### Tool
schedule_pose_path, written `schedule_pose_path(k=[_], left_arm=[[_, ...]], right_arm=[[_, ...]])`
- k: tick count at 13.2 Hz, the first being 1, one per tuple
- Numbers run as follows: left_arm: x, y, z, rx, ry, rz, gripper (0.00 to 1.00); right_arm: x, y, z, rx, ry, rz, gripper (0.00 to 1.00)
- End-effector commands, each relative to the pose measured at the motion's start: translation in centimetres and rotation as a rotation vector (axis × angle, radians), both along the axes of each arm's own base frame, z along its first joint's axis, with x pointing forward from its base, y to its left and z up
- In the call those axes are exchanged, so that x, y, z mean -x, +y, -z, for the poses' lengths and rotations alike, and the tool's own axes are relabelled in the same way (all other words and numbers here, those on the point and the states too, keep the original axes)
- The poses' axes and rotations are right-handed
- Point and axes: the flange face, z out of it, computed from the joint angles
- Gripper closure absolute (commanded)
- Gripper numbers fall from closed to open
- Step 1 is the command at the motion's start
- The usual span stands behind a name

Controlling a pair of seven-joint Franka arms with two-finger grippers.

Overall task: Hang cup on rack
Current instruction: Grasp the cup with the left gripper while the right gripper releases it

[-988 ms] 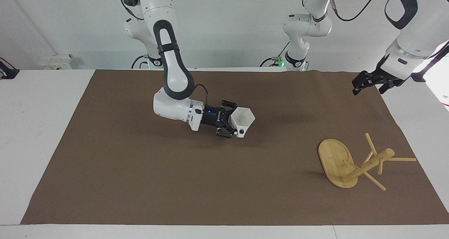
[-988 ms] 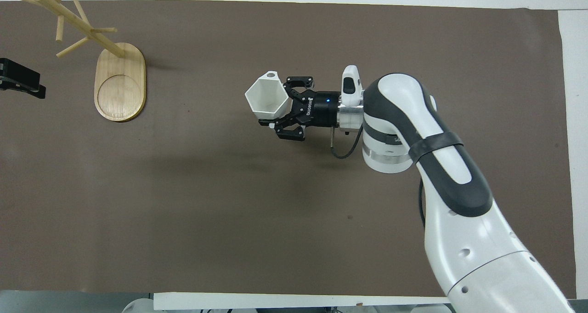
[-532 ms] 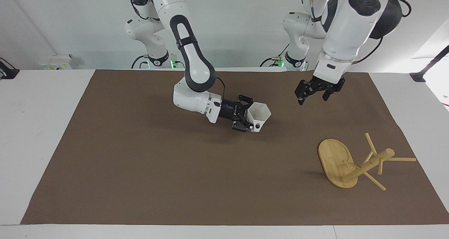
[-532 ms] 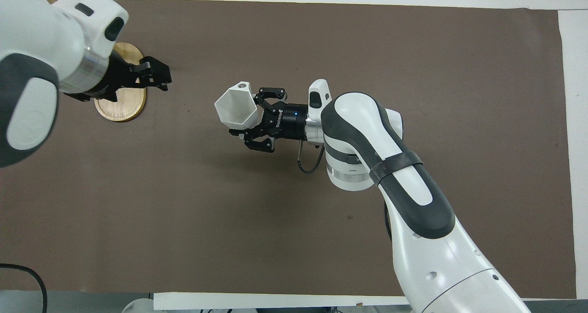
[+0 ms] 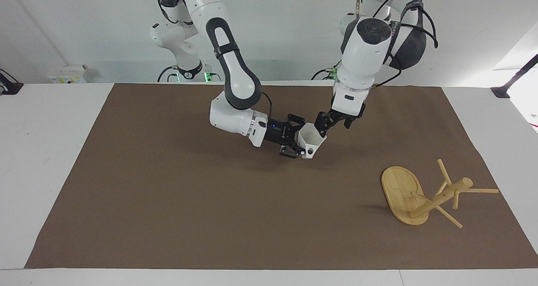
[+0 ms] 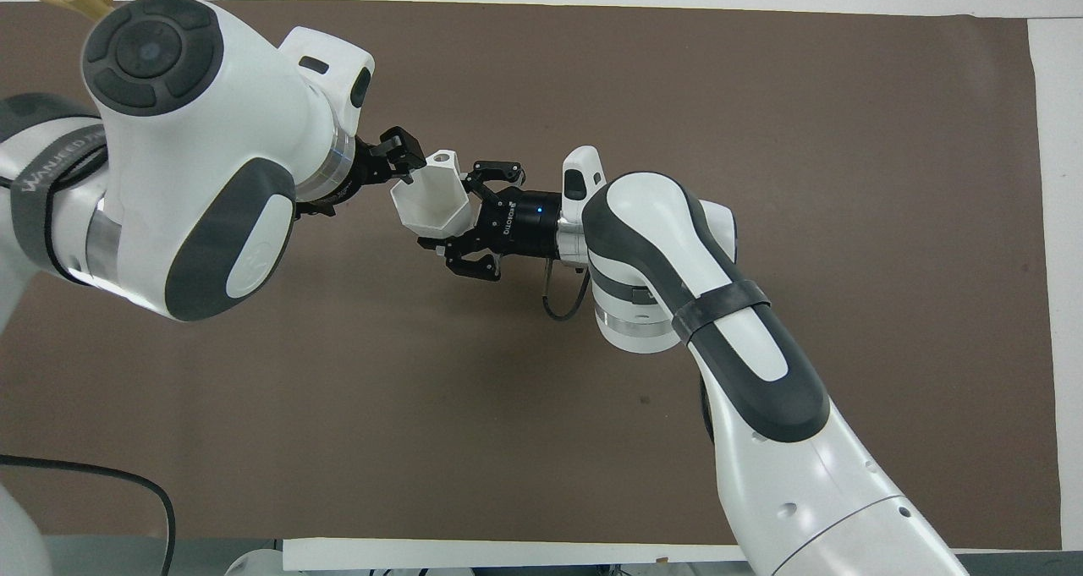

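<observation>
- Holding the small white faceted cup with the hexagonal rim [image 5: 312, 137] in my right tool [image 5: 295, 143], fingers closed on its tapered body, up in the air above the brown counter mat [image 5: 168, 193], well apart from the rack.
- My left tool [image 5: 324, 124] is right at the cup's open rim, on the side turned away from my right tool; its fingers are spread, but I cannot tell whether they touch the rim.
- Everything turns on this relation: the cup lies tilted, its long axis running roughly from my right tool toward my left one, mouth facing the left tool, so the rim is offered to the arm that stands nearer the rack. I judge a handover is in hand.
- The cup's angular handle with its hole [image 5: 310, 151] sits on the far side, close to my left tool's fingers.
- The light bamboo rack with an oval flat base, a round post and thin pegs [image 5: 424, 193] is toward the left arm's end of the counter, with its post leaning steeply over in the facing view.
- The cup looks hard, smooth and flat-sided; the pegs are slender, so the handle hole will need careful lining up.
</observation>
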Motion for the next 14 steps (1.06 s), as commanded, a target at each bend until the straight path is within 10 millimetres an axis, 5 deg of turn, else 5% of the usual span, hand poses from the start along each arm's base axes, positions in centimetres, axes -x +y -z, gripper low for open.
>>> schedule_pose_path(k=[1,3,5,11,12,13,14], left_arm=[[1.8,-1.0,2.5,0.01,0.008,-0.005,0.12],[2.8,-2.3,3.6,0.019,0.023,-0.03,0.22],[3.2,-2.7,3.7,0.044,0.047,-0.045,0.94],[2.0,-2.0,3.1,0.058,0.025,-0.057,1.0],[1.6,-2.0,3.4,0.057,0.019,-0.059,1.0],[1.6,-1.9,3.4,0.054,0.02,-0.06,1.0],[1.6,-1.9,3.4,0.054,0.02,-0.061,1.0]], right_arm=[[-0.4,0.4,-0.2,-0.012,0.018,0.021,0.79],[-0.4,0.4,0.0,-0.011,0.02,0.022,0.79],[-0.4,0.3,0.0,-0.007,0.019,0.027,0.79],[-0.5,0.2,-0.1,-0.008,0.018,0.028,0.78],[-0.5,0.2,-0.1,-0.008,0.015,0.026,0.61],[-0.8,-0.2,-0.1,-0.012,0.02,0.04,0.15],[-1.1,-0.7,-0.1,-0.017,0.026,0.046,0.0]])
